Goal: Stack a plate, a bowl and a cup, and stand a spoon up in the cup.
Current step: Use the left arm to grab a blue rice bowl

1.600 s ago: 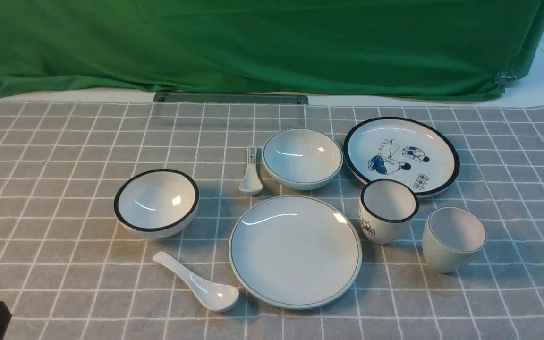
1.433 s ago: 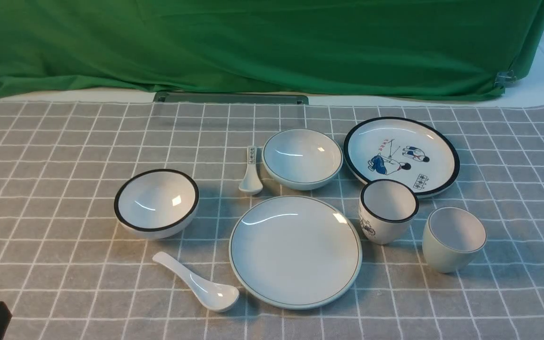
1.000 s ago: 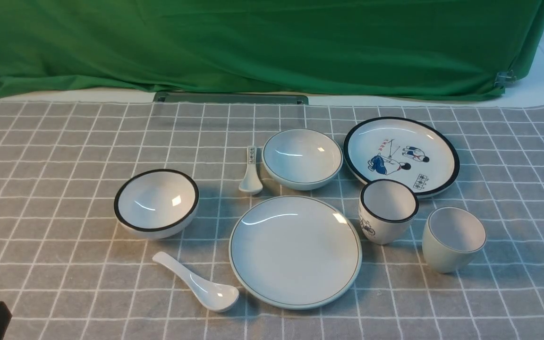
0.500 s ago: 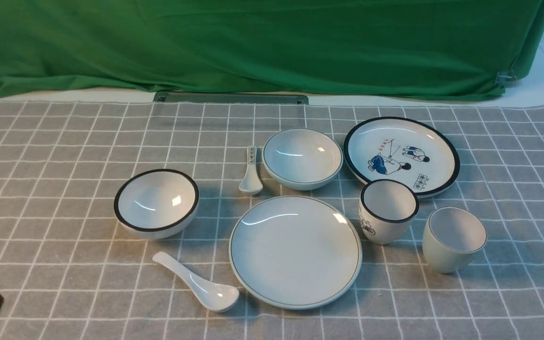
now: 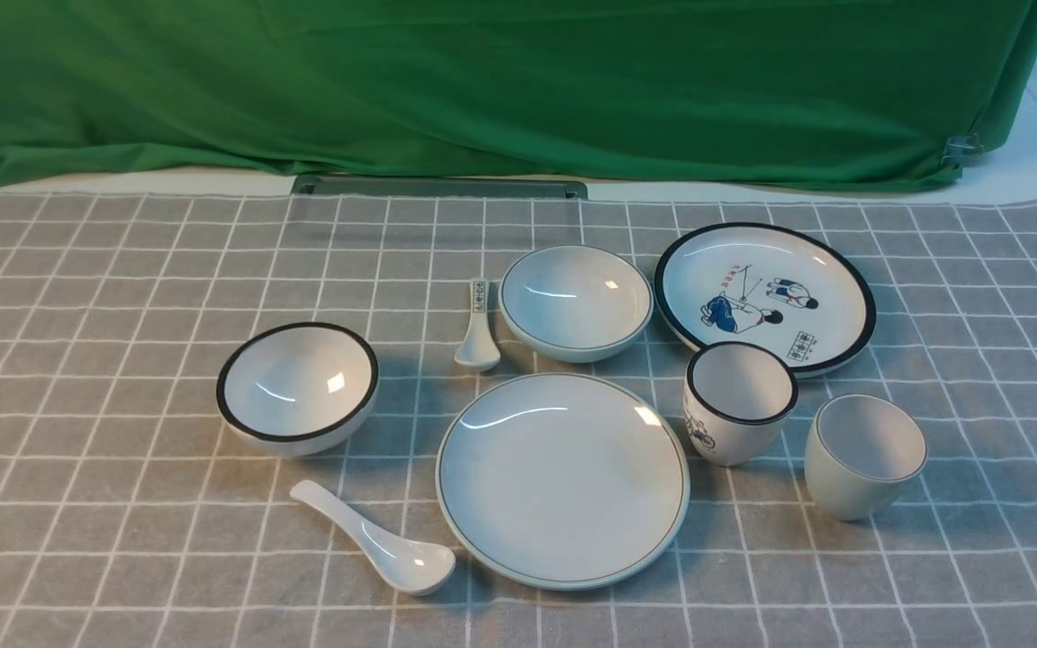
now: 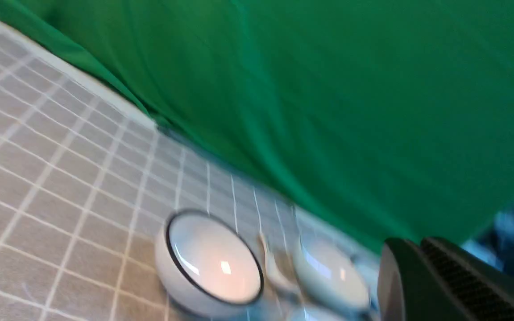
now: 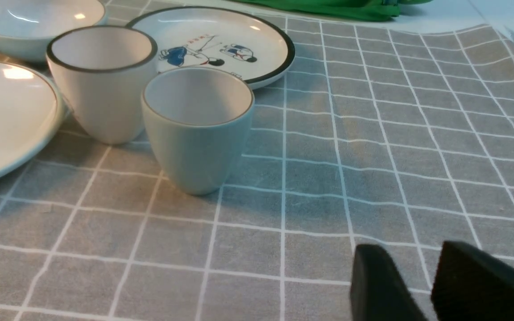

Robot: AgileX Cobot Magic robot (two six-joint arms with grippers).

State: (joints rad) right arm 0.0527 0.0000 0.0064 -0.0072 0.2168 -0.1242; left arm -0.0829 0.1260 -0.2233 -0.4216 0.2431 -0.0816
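You have open cloth (image 5: 104, 270) all down the left, more on the right past the cup (image 5: 865, 454), and a bare strip along the near edge. The middle is crowded. The plate (image 5: 562, 481) is open from above, but the spoon (image 5: 374, 538) lies with its scoop just beside the near-left rim and the bicycle cup (image 5: 739, 400) stands just beside the right rim. The bowl (image 5: 575, 301) is hemmed in, with the small spoon (image 5: 478, 328) close on its left, the cartoon plate (image 5: 763, 297) close on its right and the plate just near of it. Only its far side is free, up to the curtain (image 5: 500, 81). The gap between the two cups is narrow. The black-rimmed bowl (image 5: 298, 387) stands apart, far of the spoon's handle.
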